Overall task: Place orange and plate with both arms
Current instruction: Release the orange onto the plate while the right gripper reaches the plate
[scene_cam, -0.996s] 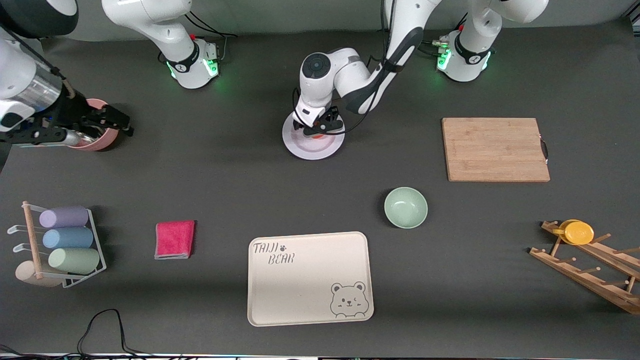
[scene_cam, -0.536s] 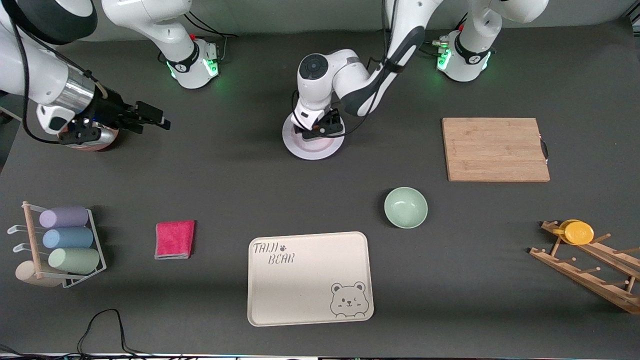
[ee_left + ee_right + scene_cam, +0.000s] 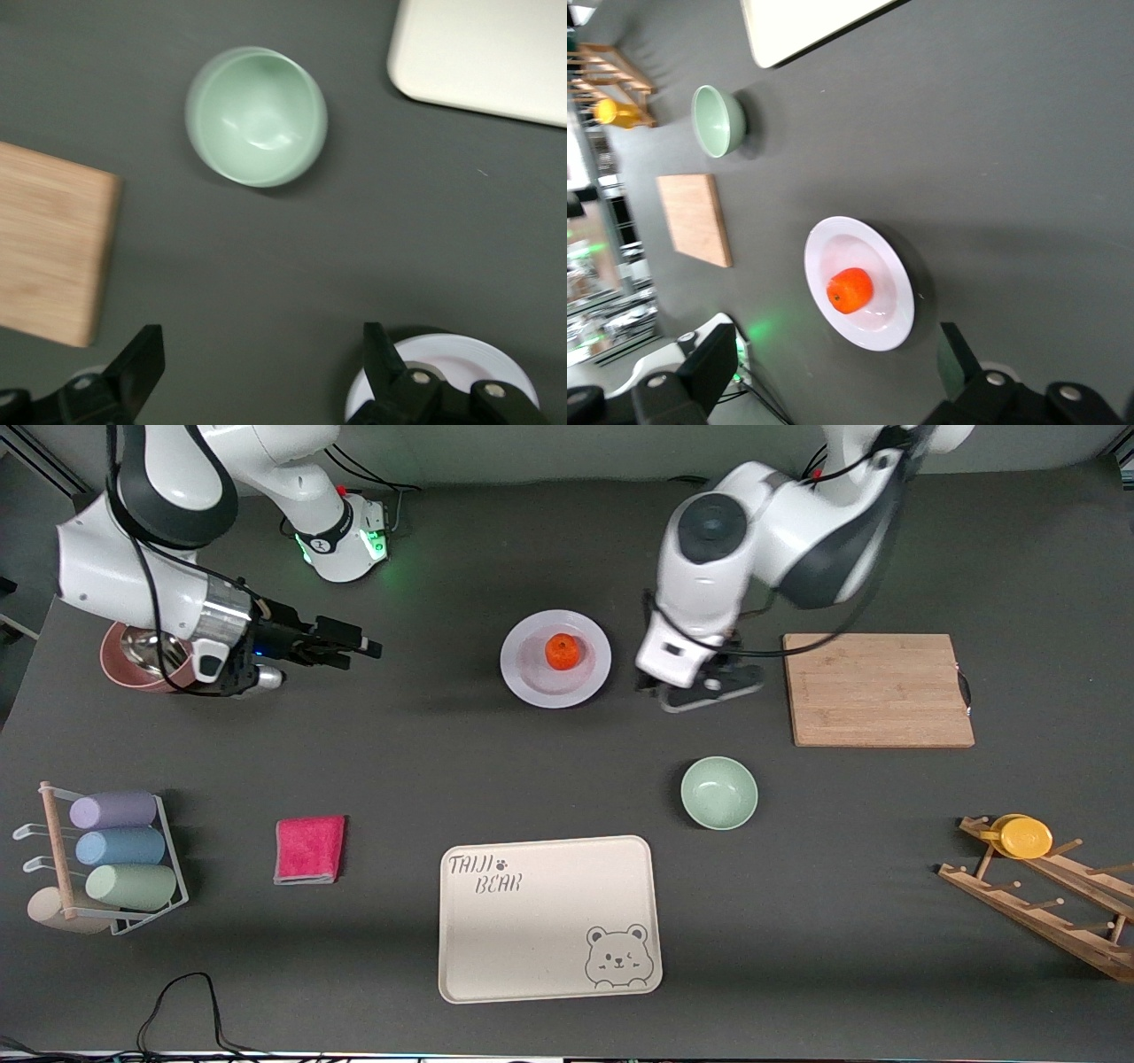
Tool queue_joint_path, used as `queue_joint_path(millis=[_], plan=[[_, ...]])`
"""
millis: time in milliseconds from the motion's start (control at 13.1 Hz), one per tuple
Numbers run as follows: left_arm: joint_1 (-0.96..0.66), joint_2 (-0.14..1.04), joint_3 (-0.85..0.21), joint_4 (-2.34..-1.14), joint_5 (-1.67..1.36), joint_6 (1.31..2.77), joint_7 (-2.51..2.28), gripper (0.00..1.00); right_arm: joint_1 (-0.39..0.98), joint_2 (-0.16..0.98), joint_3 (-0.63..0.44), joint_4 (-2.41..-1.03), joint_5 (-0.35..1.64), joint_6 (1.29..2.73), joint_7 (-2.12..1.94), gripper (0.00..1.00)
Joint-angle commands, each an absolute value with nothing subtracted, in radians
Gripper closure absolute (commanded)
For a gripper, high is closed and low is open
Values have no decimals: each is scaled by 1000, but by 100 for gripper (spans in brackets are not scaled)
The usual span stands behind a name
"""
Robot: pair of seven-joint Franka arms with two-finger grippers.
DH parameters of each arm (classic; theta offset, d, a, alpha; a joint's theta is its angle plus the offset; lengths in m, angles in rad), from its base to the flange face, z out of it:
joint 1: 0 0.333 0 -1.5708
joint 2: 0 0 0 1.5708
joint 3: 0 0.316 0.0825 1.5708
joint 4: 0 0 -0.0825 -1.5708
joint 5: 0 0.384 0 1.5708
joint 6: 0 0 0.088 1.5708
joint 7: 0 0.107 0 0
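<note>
Both my grippers are open and empty. From the front, my left gripper hangs between the plate and the cutting board, nearer than my right gripper; the orange sits on the plate. My left wrist shows spread fingers, the plate's rim and green bowl. My right wrist sees orange on plate, nothing between.
</note>
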State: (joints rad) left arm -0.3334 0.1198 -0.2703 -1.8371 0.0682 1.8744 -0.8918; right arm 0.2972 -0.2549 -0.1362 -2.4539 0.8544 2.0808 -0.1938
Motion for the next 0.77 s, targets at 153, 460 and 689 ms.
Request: queue_joint_path(millis=[153,460,689], plan=[[-51,85,-279,-1690,54,1640,-585,0,337,-192,-144,-2652,1292,2158,-654,0],[190,19,-276,-1693,43,1611,-307,0,345,-33,-141,-2723,1549,2114,-1027,0],[164,-43,-166,-1729,8,1614,-148,0,348,93,-140,-2726,1640,2053,-1185,0]])
